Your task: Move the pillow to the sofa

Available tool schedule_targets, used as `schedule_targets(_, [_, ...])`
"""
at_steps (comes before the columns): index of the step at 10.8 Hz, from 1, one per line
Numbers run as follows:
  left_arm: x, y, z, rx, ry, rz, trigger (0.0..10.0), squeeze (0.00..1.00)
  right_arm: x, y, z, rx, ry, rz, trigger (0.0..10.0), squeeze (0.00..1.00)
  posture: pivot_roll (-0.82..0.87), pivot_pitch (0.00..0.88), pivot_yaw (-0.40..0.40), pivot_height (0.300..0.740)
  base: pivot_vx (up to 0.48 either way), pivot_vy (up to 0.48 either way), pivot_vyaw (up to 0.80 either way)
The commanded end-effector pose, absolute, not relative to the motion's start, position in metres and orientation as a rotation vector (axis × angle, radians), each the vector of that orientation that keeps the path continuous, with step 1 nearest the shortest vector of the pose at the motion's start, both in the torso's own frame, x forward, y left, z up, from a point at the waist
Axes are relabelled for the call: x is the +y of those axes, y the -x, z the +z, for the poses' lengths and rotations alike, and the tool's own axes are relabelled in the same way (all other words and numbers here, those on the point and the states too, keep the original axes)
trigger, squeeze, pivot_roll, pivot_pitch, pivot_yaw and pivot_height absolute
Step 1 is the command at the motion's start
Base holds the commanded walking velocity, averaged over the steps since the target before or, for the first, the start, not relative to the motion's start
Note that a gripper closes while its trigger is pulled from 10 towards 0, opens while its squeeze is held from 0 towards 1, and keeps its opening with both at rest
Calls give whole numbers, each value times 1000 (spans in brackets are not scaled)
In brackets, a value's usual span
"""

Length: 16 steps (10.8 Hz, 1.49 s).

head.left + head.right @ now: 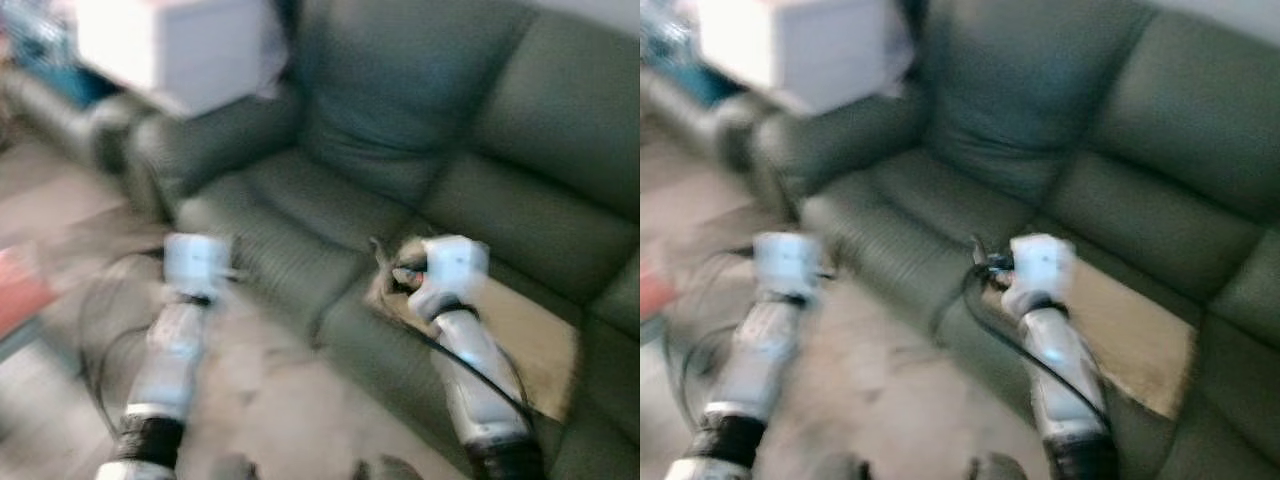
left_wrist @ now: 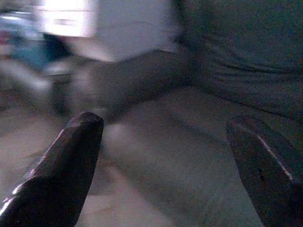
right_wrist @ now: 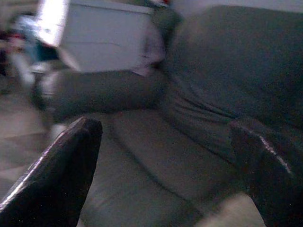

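A dark green sofa [image 1: 420, 120] stretches across the blurred head views. A flat tan pillow [image 1: 525, 335] lies on its seat cushion, towards the right. My right gripper [image 3: 165, 127] hovers over the pillow's near left corner, open, with nothing between its fingers [image 3: 61, 170]. A pale edge of the pillow [image 3: 232, 213] shows just below it. My left gripper [image 2: 165, 127] is held out above the floor in front of the sofa's left seat, also open and empty. Its white wrist [image 1: 195, 262] sits just short of the seat's front edge.
A white box rests on the sofa's left armrest [image 1: 200, 140]. Black cables [image 1: 100, 330] trail over the floor under my left arm. A red object [image 1: 20, 285] lies at the far left, with blue clutter [image 1: 50, 60] at the back left.
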<state>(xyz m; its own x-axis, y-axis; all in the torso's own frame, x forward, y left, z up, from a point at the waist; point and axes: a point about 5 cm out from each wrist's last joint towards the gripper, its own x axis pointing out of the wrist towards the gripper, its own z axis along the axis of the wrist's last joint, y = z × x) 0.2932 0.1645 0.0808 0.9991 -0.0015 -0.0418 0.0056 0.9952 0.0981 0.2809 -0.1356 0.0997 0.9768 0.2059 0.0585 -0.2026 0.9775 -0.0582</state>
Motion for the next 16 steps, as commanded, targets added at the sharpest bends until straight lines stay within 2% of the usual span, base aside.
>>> schedule_targets(1, [153,-293,80,49,-97,-29,10000,0,-146,-279,97,-47,65,177,10000,0,-46,51,-43,740,0,480,663])
schedule_targets(3, [152,-293,78,57,-112,-24,10000,0,-143,-283,102,-72,61,182,10000,0,-54,67,-25,740,0,480,666])
schedule_targets(8, [154,-286,74,62,-147,-2,10000,0,-144,-283,99,-66,68,192,10000,0,-39,79,-36,740,0,480,661])
schedule_targets(10, [158,-280,72,51,-178,-1,10000,0,-142,-280,96,-59,59,195,10000,0,-36,80,-36,740,0,0,538])
schedule_targets(14, [153,-278,77,30,-146,-60,10000,0,-143,-280,98,-72,58,183,10000,0,-37,80,-31,740,0,0,0])
schedule_targets(16, [151,-276,76,32,-139,-66,10000,0,-140,-279,98,-75,51,199,10000,0,-37,81,-32,740,351,0,206])
